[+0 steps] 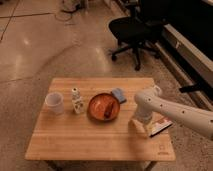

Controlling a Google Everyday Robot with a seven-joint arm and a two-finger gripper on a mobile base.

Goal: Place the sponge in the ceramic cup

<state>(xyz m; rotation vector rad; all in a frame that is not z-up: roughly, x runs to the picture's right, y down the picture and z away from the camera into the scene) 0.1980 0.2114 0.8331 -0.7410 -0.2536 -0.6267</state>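
Sponge [119, 95] flat on wooden table [90, 140], at far-right rim of orange bowl [104, 107], well right of ceramic cup [54, 102]. Likely light, soft, squashy; pinch across narrow width, mid-block. Gripper [137, 123] near-right, beside flat box [161, 126], jaws spread, holding nothing.

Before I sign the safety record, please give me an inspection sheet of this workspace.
Surface: wooden table, light planks.
Job's things: sponge lies flat beside the far right rim of the orange bowl; ceramic cup upright at left, apart.
Clutter: orange bowl; patterned bottle; flat box partly under the arm.
Grippers: end effector open, holding nothing, low over the table right of the bowl.
Cables: cables on the floor, far side.
Surroundings: black office chair behind the table.
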